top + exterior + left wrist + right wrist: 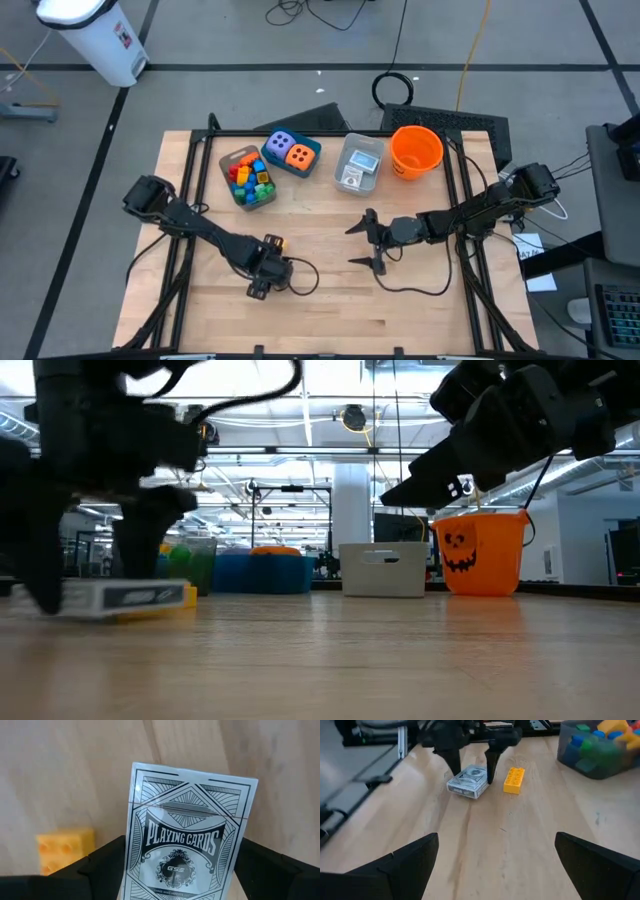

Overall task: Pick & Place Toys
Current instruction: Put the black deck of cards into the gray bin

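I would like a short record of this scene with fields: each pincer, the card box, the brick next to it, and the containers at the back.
left pincer: straddles the playing card box, fingers either side
playing card box: held in the left pincer, just above the table
yellow brick: on the table beside the box, apart from it
right pincer: open, holds nothing, waits mid-table
orange bucket: back of table
clear bin of bricks: back left

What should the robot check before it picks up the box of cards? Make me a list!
1. Left gripper straddles the playing card box: ok.
2. Fingers closed firmly on the box: ok.
3. Yellow brick apart from the box: ok.
4. Right gripper open and waiting at mid-table, out of the way: ok.
5. Box lying flat on the table: not ok, already lifted.
6. Where the box should go: cannot tell.
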